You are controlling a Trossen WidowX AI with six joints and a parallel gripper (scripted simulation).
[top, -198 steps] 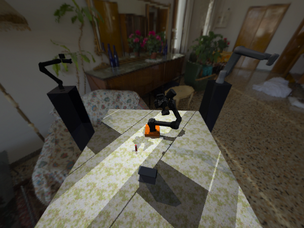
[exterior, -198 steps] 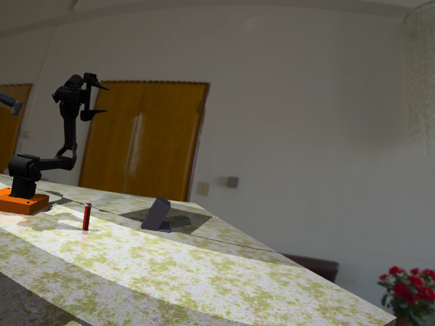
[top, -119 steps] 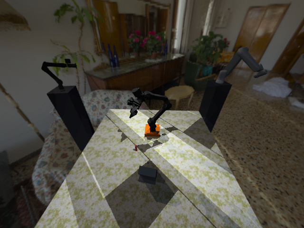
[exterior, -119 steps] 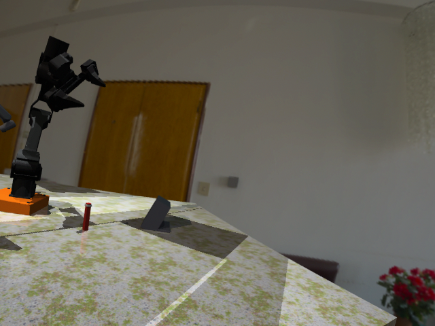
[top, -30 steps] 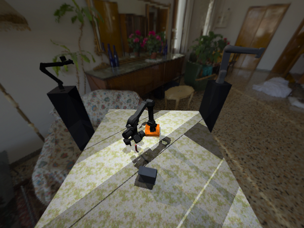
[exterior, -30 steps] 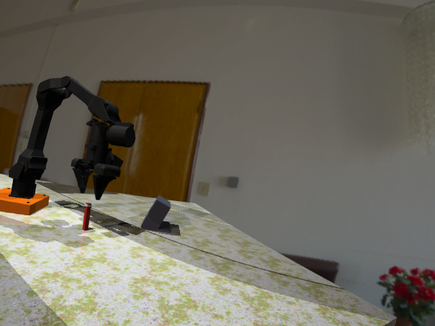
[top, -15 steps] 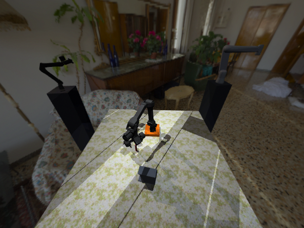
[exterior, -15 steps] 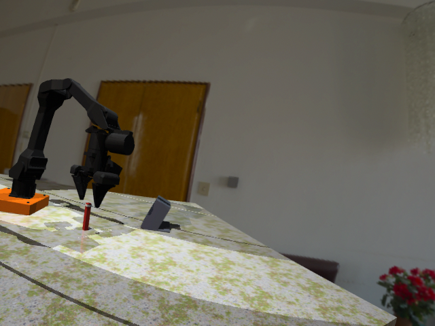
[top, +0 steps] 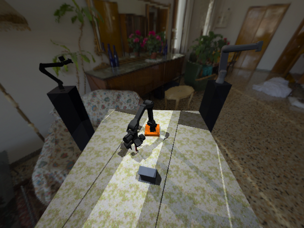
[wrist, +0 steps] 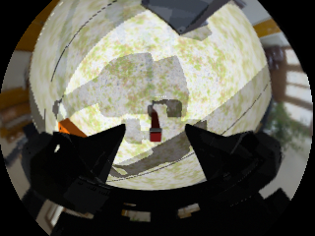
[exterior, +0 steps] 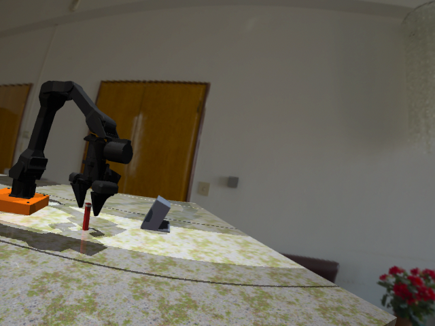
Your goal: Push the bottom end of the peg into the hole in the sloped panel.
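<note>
Gripper [top: 133,148] [exterior: 88,211] [wrist: 156,126] wide open, nothing held; fingertips around top of peg [top: 136,148] [exterior: 85,217] [wrist: 155,129]. Peg red, upright on table [top: 118,196] [exterior: 196,298] [wrist: 207,64], between arm base [top: 148,134] [exterior: 21,209] [wrist: 71,129] and panel [top: 147,171] [exterior: 155,214] [wrist: 179,15].

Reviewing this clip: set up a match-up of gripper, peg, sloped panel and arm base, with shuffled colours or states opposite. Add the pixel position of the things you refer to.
1. gripper [top: 132,148] [exterior: 89,210] [wrist: 156,126]
2. peg [top: 136,148] [exterior: 85,218] [wrist: 156,137]
3. sloped panel [top: 147,172] [exterior: 157,214] [wrist: 183,16]
4. arm base [top: 152,134] [exterior: 33,206] [wrist: 72,129]

A. grey, leaning
B. orange, flat block
C. open, holding nothing
D. red, upright on the table

Pairs: 1-C, 2-D, 3-A, 4-B
</note>
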